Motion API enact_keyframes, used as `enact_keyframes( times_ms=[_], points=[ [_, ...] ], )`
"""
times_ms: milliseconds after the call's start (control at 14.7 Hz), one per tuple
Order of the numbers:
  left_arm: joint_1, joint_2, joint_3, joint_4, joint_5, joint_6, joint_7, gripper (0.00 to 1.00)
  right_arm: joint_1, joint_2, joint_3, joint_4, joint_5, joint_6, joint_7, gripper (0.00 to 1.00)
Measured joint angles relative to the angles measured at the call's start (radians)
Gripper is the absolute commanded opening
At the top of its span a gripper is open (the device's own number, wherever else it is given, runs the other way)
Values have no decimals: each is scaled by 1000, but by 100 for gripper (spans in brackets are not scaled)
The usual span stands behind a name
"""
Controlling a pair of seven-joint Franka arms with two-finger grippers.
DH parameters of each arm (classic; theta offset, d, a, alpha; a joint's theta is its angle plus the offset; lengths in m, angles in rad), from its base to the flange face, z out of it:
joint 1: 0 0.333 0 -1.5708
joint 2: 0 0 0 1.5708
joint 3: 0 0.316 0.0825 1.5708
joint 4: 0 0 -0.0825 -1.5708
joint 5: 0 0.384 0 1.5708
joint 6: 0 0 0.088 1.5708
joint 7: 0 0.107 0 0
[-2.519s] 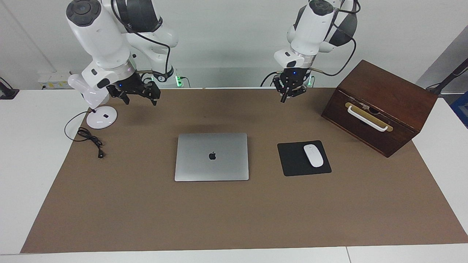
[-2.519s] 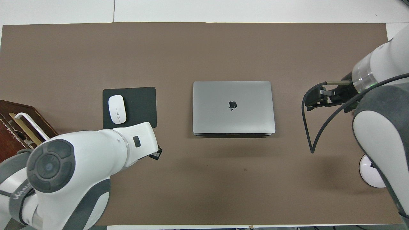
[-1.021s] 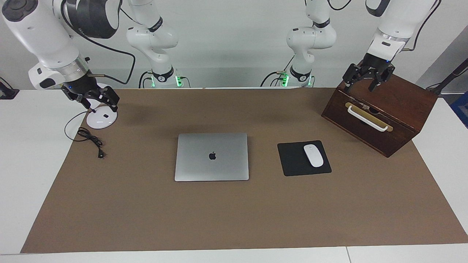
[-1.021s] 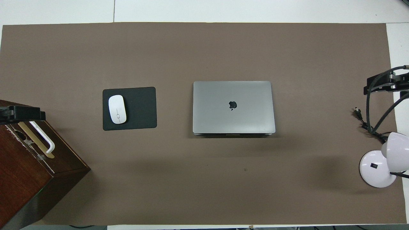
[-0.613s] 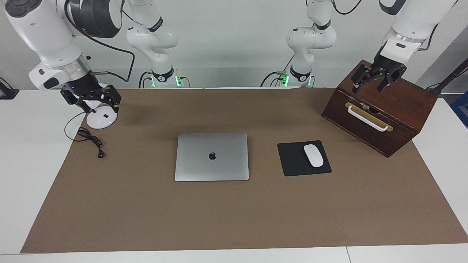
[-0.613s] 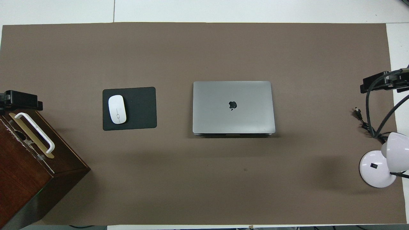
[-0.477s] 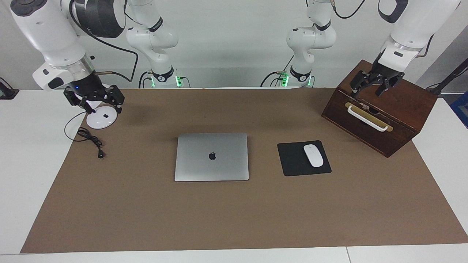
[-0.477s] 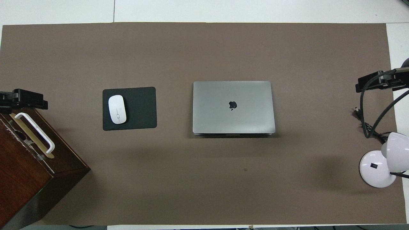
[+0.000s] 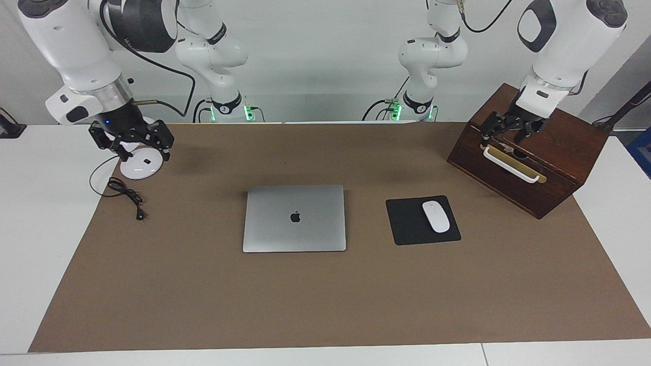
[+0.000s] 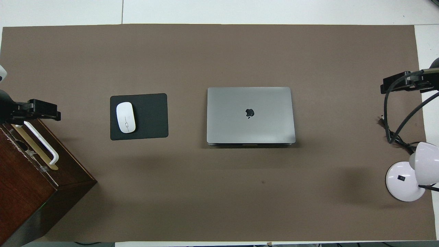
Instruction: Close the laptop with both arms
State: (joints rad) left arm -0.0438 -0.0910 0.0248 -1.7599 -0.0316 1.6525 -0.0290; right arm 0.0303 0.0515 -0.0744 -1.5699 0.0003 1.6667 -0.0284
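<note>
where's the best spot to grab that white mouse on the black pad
Grip the white mouse across its narrow width at the middle, coming straight down. It lies flat on the mouse pad, so only its long sides probably offer the gripper parallel faces.

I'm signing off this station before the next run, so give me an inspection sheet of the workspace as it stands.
Surface: brown mat over the white table.
Job's things: laptop shut, lying flat at mid-mat.
Clutter: white mouse on black mouse pad; wooden box at the left arm's end; white lamp at the right arm's end.
Grippers: left gripper open over the box's handle; right gripper open over the lamp's side of the mat.
Cables: lamp cord on the mat.
Surroundings: plain wall.
</note>
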Motion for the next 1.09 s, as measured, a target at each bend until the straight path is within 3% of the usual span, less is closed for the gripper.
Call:
enact_keyframes(
  times_ms=[613, 1089],
  points=[
    [0, -6, -1, 1, 3, 21, 23, 100, 0, 0, -10, -1, 0, 0, 1, 100],
    [0, -4, -1, 58, 4, -15, 23, 100, 0, 0, -10, -1, 0, 0, 1, 100]
  ],
)
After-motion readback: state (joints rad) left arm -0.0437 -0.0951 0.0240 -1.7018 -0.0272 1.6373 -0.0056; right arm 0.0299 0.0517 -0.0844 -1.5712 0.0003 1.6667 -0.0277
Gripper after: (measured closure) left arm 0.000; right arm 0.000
